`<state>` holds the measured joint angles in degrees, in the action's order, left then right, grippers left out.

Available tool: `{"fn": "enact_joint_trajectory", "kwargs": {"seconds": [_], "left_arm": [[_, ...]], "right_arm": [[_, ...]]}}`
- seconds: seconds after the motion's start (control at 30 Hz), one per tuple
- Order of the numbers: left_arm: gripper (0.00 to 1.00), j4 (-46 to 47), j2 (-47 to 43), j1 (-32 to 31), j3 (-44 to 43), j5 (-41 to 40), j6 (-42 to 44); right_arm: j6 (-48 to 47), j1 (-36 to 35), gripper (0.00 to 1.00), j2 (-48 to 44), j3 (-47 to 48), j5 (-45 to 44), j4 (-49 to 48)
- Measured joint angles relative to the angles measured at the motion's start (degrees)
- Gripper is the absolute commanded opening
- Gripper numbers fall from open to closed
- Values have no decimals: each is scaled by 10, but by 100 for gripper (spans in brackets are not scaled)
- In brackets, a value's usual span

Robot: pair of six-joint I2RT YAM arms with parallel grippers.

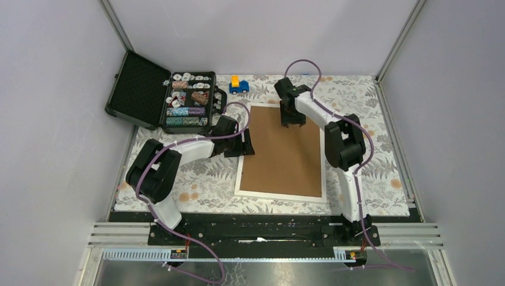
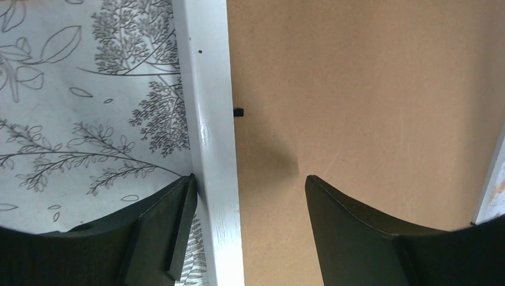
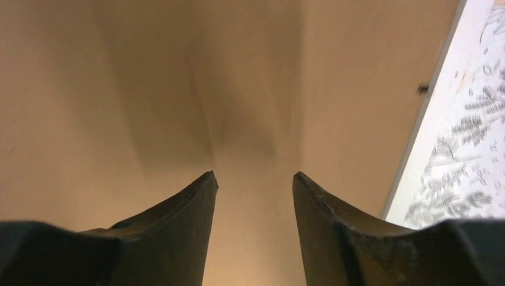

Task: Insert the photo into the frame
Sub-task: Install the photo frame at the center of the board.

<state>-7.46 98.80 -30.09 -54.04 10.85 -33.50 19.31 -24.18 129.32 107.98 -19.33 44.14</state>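
The frame (image 1: pixel 280 195) lies face down in the middle of the table, its white moulding around a brown back (image 1: pixel 286 155). The photo is hidden. My left gripper (image 1: pixel 247 143) is at the frame's left rail (image 2: pixel 208 119); in the left wrist view the gripper (image 2: pixel 249 179) is open, one finger outside the rail and the other over the brown back. My right gripper (image 1: pixel 293 122) hovers low over the upper part of the back, and in the right wrist view it (image 3: pixel 253 174) is open with nothing between its fingers. The frame's white rail (image 3: pixel 429 119) shows at the right.
An open black case (image 1: pixel 178 98) holding chips stands at the back left. A blue toy truck (image 1: pixel 239 86) sits beyond the frame's top edge. A leaf-patterned cloth (image 1: pixel 196 179) covers the table. A small black tab (image 2: pixel 238 111) sits at the rail's inner edge.
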Motion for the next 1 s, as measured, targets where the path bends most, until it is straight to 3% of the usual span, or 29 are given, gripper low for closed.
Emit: {"fn": "enact_joint_trajectory", "kwargs": {"seconds": [0.1, 0.2, 0.33, 0.4, 0.53, 1.0], "left_arm": [[76, 26, -2, -2, 11, 7, 0], [77, 51, -10, -4, 27, 12, 0], [77, 68, -20, -4, 44, 15, 0], [78, 70, -24, -4, 49, 17, 0], [79, 68, -33, -6, 57, 21, 0], [78, 54, -48, -10, 68, 29, 0]], "right_arm": [[-1, -23, 63, -46, -2, 17, 43], [0, 1, 61, -169, -78, 31, 40], [1, 126, 57, -352, -262, 64, 2], [4, 198, 57, -394, -341, 91, -22], [6, 237, 45, -391, -440, 147, -57], [2, 237, 42, -314, -464, 240, -159]]}}
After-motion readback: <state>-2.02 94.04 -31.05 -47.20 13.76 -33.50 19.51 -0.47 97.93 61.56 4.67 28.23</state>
